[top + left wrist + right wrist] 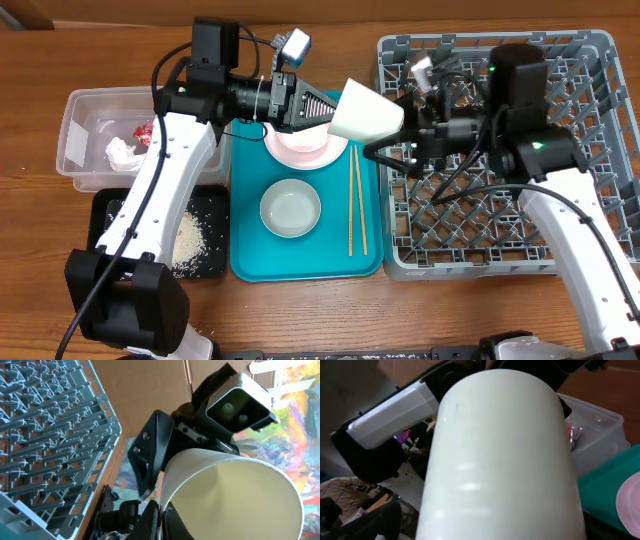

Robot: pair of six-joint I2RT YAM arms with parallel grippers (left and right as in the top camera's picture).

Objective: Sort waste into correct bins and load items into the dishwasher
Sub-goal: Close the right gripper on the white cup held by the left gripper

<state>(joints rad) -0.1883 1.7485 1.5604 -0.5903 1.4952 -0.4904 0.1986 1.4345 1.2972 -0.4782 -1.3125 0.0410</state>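
This looks like a handover. The left gripper (330,108) is clamped on the wall of the white cup (365,110) at its rim. It holds the cup on its side in the air above the teal tray (250,262), mouth toward the left arm. The right gripper (395,132) has its jaws spread wide at the cup's closed end (whether a pad touches yet, I cannot tell). To do this well, I'd say the right one should close squarely on the body before the left lets go. It could then carry the cup to the dish rack (600,60) and set it mouth down between pegs. The plate (300,148), 1 bowl (290,208) and 2 chopsticks (352,205) lie on the tray below.
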